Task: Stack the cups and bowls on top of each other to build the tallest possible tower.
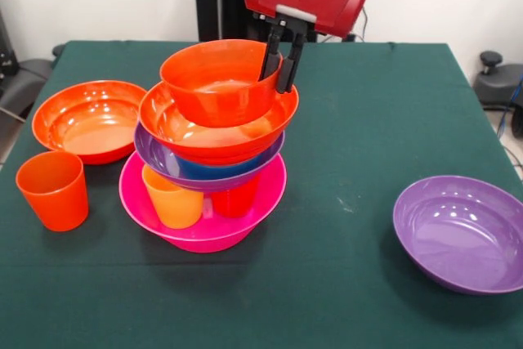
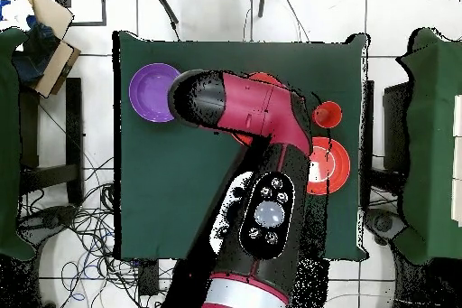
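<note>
Purple bowl (image 1: 459,233) waits unstacked on the desk (image 1: 343,120) as the hand (image 1: 279,81) pinches the small orange bowl's (image 1: 219,83) rim atop the tower (image 1: 208,153); release seems next, gently.

tower (image 1: 208,161): pink bowl (image 1: 253,202) base w/ yellow cup (image 1: 172,196) + red cup (image 1: 235,199) inside, then purple, blue, wide orange, small orange bowl (image 1: 216,83) tilted on top. left of tower: orange bowl (image 1: 90,120), orange cup (image 1: 53,190). far right: purple bowl (image 1: 462,233).

A robotics lab: green-clothed table (image 2: 171,160) on a tiled floor (image 2: 90,259) strewn with loose cables (image 2: 77,268).
</note>
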You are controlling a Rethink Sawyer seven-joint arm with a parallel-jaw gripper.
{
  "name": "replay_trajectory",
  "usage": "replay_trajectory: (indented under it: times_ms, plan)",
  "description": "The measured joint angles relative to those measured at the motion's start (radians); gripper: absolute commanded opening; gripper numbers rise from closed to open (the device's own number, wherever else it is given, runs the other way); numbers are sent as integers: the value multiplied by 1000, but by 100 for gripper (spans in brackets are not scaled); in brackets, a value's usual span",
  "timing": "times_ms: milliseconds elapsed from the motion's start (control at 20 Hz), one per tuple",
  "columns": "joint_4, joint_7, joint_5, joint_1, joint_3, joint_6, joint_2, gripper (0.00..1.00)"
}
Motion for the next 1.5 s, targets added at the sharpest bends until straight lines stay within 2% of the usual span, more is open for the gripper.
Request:
replay_trajectory:
  times_ms: [800, 1500]
  plan:
    - [78, 20, 1, 10, -15, 0, 7, 0]
    - [98, 46, 1, 10, -26, -5, 11, 0]
